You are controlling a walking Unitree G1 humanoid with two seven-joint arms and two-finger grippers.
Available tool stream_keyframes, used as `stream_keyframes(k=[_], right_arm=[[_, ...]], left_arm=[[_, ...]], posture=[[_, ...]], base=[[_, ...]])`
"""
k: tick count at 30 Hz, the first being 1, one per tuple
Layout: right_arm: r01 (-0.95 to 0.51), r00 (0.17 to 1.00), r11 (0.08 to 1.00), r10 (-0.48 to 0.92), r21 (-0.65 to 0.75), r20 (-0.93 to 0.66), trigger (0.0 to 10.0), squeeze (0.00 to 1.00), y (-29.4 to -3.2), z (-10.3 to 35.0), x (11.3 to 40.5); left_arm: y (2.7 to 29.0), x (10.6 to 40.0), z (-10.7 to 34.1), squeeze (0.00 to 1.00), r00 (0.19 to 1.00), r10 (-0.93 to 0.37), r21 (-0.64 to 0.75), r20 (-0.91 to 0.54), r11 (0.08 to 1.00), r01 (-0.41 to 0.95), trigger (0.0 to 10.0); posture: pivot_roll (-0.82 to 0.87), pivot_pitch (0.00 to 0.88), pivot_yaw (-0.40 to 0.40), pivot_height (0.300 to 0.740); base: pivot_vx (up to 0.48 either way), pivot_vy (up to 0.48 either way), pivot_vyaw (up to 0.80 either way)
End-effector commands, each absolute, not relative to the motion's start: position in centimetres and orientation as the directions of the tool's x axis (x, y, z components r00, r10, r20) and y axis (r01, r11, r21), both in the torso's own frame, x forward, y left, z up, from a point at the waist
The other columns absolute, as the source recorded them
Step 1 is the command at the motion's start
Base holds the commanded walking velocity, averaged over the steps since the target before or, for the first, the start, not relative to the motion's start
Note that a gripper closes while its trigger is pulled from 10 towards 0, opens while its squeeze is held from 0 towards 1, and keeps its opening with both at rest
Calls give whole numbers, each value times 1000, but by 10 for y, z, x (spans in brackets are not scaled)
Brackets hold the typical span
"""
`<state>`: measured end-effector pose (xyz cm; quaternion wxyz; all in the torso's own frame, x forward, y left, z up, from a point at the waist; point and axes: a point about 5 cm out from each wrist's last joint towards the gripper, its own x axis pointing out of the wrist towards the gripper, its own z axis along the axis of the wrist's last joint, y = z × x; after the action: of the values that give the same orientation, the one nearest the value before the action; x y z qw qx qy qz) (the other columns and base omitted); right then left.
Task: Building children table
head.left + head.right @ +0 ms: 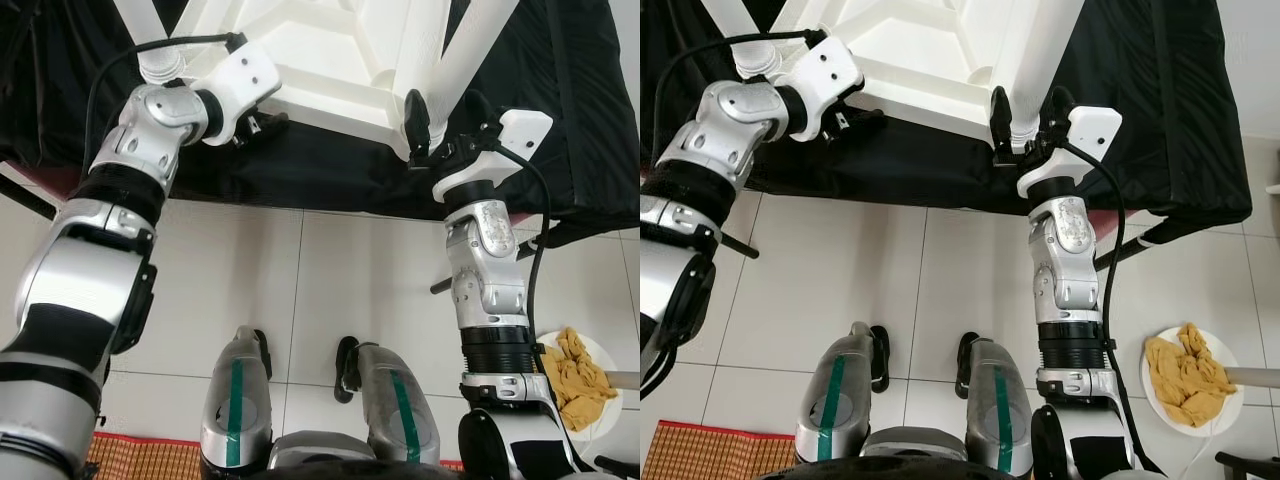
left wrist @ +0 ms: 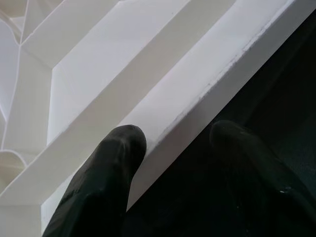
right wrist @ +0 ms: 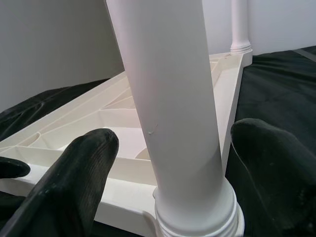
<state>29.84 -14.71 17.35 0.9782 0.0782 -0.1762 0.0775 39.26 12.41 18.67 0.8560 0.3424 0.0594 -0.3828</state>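
Straight ahead of my two pincers lies the white children's table point(image 1: 320, 60), turned upside down on a surface draped in black cloth point(image 1: 1160, 110), its ribbed underside facing up and its legs standing upward.

My right gripper point(image 3: 168, 163) reaches to the near corner of the table, where a round white leg point(image 3: 168, 98) rises from its socket. The fingers point(image 3: 74, 173) stand on either side of that leg, spread a little wider than the leg itself; a sliver of space shows on each side, so I have it bracketed but not pinched. Beyond this leg, at the far corner, another leg point(image 3: 239, 24) stands upright.

My left gripper point(image 2: 173, 163) is at the near edge of the tabletop, off to the left of the right one. One finger point(image 2: 106, 177) lies over the white rim point(image 2: 197, 94), and the other sits below on the black cloth side, so the rim passes between them. The fingers are parted, and I cannot tell whether they press on the rim.

Below my grippers, on the pale tiled floor point(image 1: 240, 280), are my own two legs. Down to my right a white plate point(image 1: 1230, 400) holds a crumpled yellow cloth point(image 1: 1185, 375). Down to my left lies the corner of a red woven mat point(image 1: 710, 450).
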Motion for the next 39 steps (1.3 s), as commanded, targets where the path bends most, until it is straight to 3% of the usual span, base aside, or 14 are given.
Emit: stream_keyframes(k=[1,10,17,31,39], right_arm=[[-176,926,975,118,133,357,10000,0,-146,174,298],[-173,926,975,114,137,359,10000,0,-146,174,298],[-161,929,976,99,147,357,10000,0,-146,173,294],[-136,931,979,73,154,358,10000,0,-147,174,295],[-133,931,979,70,154,358,10000,0,-147,174,295]], left_arm=[[127,398,184,0,803,-513,596,-302,556,579,10000],[126,403,178,0,842,-439,611,-313,585,532,10000],[135,396,149,0,828,-371,614,-421,555,561,10000],[137,389,133,0,787,-395,572,-473,542,616,10000],[133,384,127,0,727,-453,546,-516,480,687,10000]], posture=[[5,120,26,740],[-3,115,30,740],[-19,109,44,740],[-19,107,42,740],[-20,111,48,740]], base=[[0,0,0],[0,0,0],[0,0,0],[0,0,0],[0,0,0]])
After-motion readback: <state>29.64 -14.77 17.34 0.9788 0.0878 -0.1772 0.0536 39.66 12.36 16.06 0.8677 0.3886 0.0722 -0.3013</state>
